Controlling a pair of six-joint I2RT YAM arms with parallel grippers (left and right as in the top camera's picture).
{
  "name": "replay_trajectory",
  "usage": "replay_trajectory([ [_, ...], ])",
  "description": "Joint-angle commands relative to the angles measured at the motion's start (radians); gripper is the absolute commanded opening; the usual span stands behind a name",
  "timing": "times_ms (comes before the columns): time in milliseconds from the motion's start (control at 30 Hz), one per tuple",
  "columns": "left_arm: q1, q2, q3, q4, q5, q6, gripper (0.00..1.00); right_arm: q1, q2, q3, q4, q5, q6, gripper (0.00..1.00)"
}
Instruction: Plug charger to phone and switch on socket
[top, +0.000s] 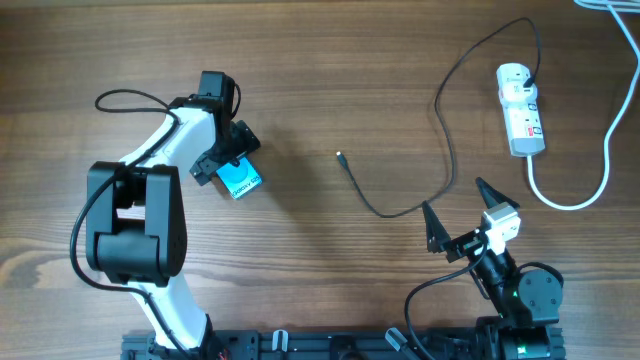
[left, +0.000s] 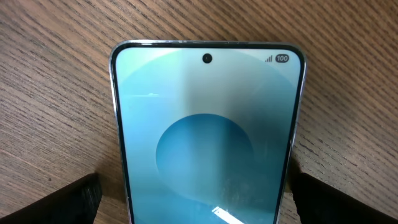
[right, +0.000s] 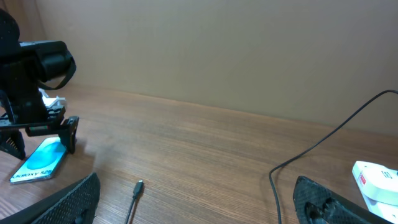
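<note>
Two end effectors, both released. My left end effector (top: 228, 162) straddles the phone (top: 241, 181), which lies flat on the bench (top: 320, 60), probably to steady it. My right end effector (top: 460, 210) is held high beside the charger (top: 352, 180), well short of the socket (top: 522, 118).

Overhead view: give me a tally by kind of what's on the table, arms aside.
phone: 1
charger: 1
socket: 1
Total: 3
</note>
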Motion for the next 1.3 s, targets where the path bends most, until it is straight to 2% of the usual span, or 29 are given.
replay_trajectory([
  [0,0.008,0.082,-0.062,0.032,0.020,-0.003,1.00,0.005,-0.002,-0.001,0.006,-0.004,0.008,1.00],
  [100,0.008,0.082,-0.062,0.059,0.020,-0.020,0.95,0.005,-0.002,-0.001,0.006,-0.004,0.008,1.00],
  [133,0.008,0.082,-0.062,0.058,0.021,-0.030,0.86,0.005,-0.002,-0.001,0.006,-0.004,0.008,1.00],
  [200,0.008,0.082,-0.062,0.049,0.025,-0.037,0.80,0.005,-0.002,-0.001,0.006,-0.004,0.008,1.00],
  [367,0.008,0.082,-0.063,0.027,0.093,-0.036,0.80,0.005,-0.002,-0.001,0.006,-0.004,0.008,1.00],
  [400,0.008,0.082,-0.063,0.017,0.108,-0.036,0.86,0.005,-0.002,-0.001,0.006,-0.004,0.008,1.00],
  [433,0.008,0.082,-0.063,0.006,0.117,-0.036,0.88,0.005,-0.002,-0.001,0.006,-0.004,0.008,1.00],
  [500,0.008,0.082,-0.063,-0.021,0.126,-0.036,0.85,0.005,-0.002,-0.001,0.006,-0.004,0.008,1.00],
  [633,0.008,0.082,-0.063,-0.027,0.212,-0.036,0.85,0.005,-0.002,-0.001,0.006,-0.004,0.008,1.00],
  [767,0.008,0.082,-0.062,-0.034,0.225,-0.036,0.82,0.005,-0.002,-0.001,0.006,-0.004,0.008,1.00],
  [933,0.016,0.082,-0.062,-0.002,0.200,-0.036,0.84,0.005,-0.002,-0.001,0.006,-0.004,0.007,1.00],
  [1167,0.018,0.082,-0.059,-0.003,0.203,-0.036,0.78,0.005,-0.002,-0.001,0.006,-0.004,0.008,1.00],
  [1267,0.018,0.081,-0.049,-0.001,0.204,-0.036,0.72,0.005,-0.002,-0.001,0.006,-0.004,0.008,1.00],
])
